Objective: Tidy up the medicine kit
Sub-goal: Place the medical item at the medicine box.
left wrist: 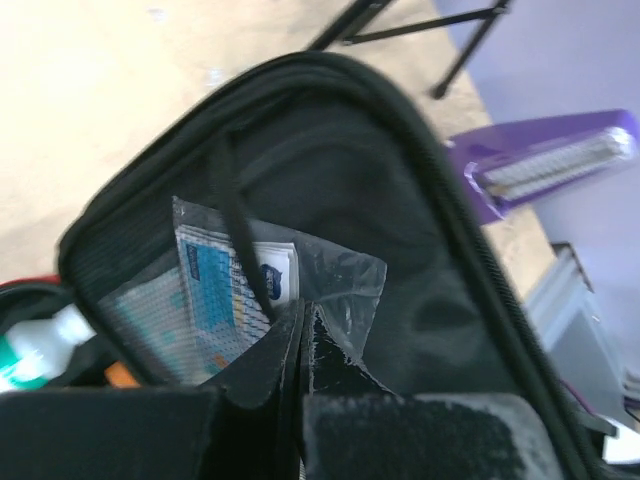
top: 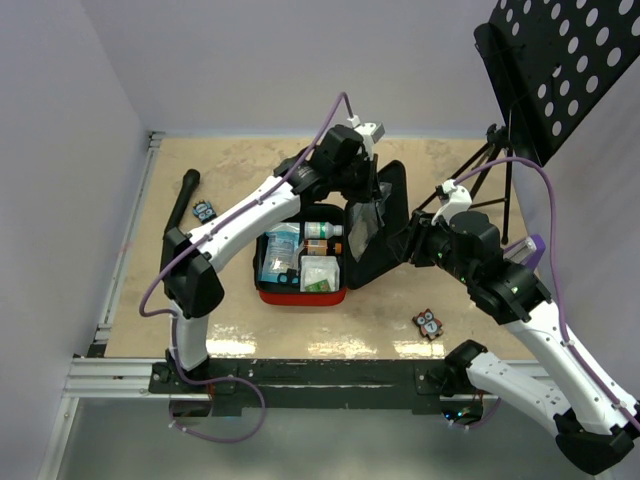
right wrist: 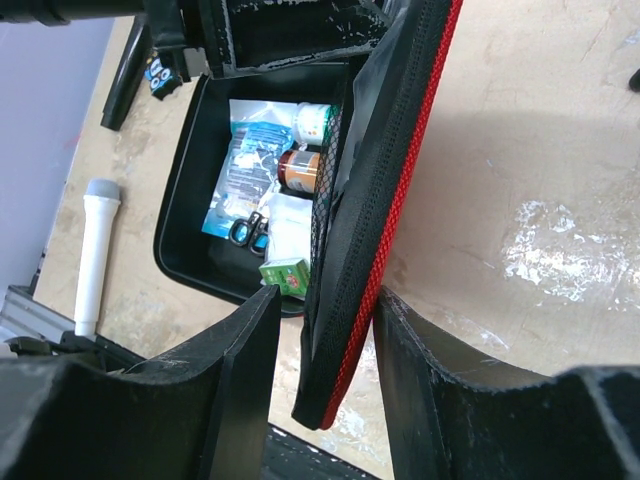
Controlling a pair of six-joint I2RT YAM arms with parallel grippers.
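The red medicine kit [top: 300, 296] lies open mid-table, its tray holding bottles, packets, scissors and a green box [right wrist: 285, 275]. Its lid [top: 385, 205] stands upright to the right of the tray, black lining and mesh pocket toward the tray. My left gripper [top: 362, 208] is at the lid's inner face, shut on a clear plastic packet [left wrist: 345, 285] at the pocket's mouth [left wrist: 305, 305]. A blue-printed packet [left wrist: 210, 290] sits behind the mesh. My right gripper [right wrist: 325, 292] is open and straddles the lid's lower edge [right wrist: 345, 330]. The lid's red side is against the right finger [right wrist: 420, 350].
A black handle [top: 184, 200] and a small blue gadget [top: 205, 211] lie at the left. A small dark object [top: 428, 323] lies front right. A purple item [top: 535, 245] and a black music stand [top: 560, 70] are at the right. A white tube [right wrist: 95, 250] lies near the tray.
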